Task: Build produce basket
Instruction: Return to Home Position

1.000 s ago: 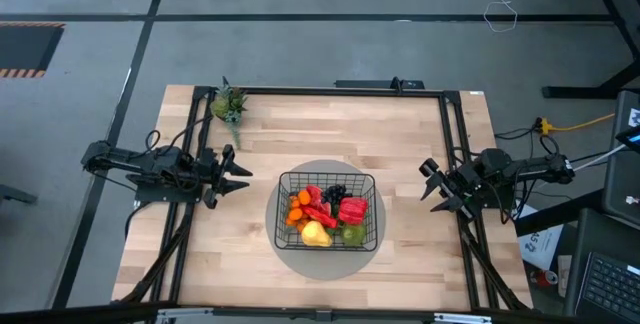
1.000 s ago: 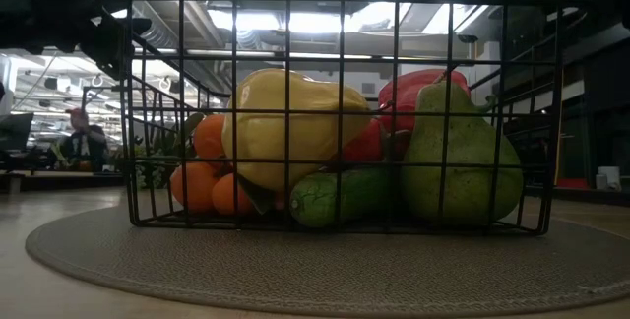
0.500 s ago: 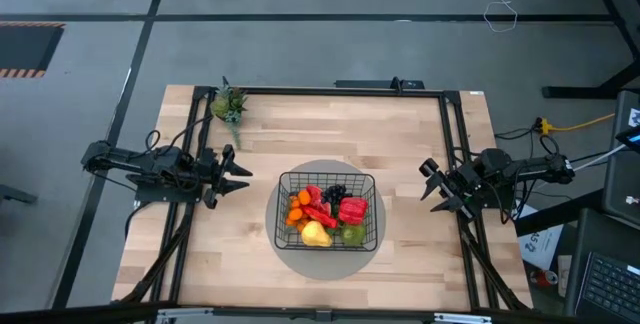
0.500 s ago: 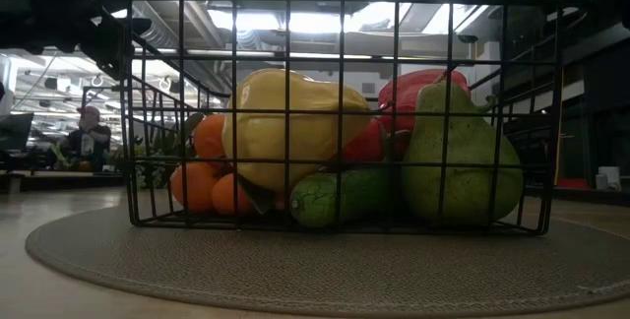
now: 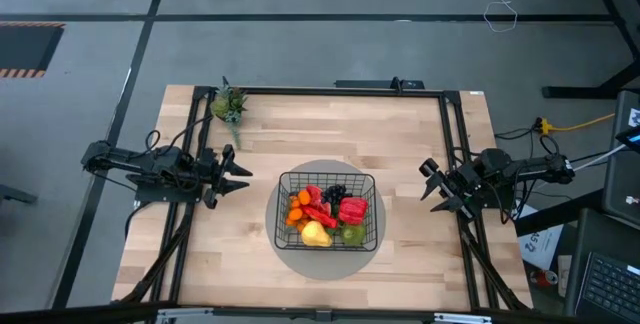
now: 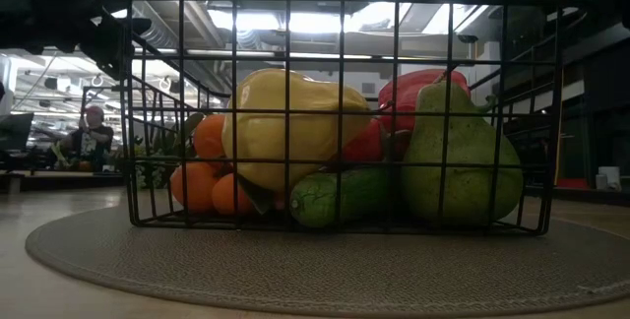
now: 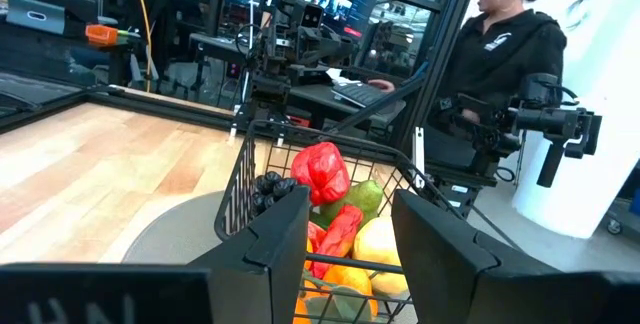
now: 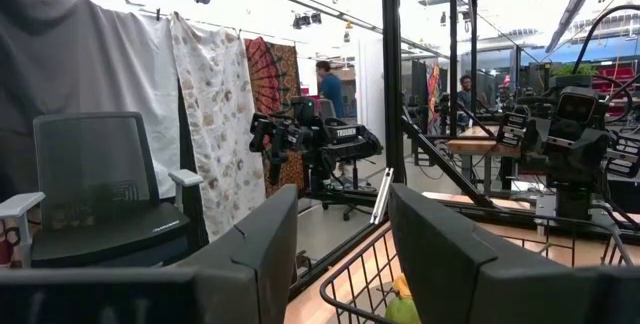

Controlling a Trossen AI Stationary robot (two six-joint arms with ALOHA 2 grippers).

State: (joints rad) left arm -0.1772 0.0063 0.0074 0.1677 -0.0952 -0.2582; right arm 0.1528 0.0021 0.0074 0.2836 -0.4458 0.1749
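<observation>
The black wire-mesh basket (image 5: 328, 211) stands on the grey round mat (image 5: 300, 256) at the table's middle. It holds the produce: a yellow pepper (image 6: 285, 127), a green pear (image 6: 463, 157), a cucumber (image 6: 340, 196), oranges (image 6: 202, 176), a red pepper (image 7: 318, 169), chilies and dark grapes (image 7: 268, 186). My left gripper (image 5: 243, 176) hovers open and empty left of the basket. My right gripper (image 5: 428, 186) hovers open and empty right of it.
A leafy green sprig (image 5: 228, 104) lies at the table's far left corner. Bare wood (image 5: 330, 134) lies between the basket and the far edge. A person (image 7: 500, 44) sits beyond the table's right side; another person (image 6: 91, 140) shows far off in the room.
</observation>
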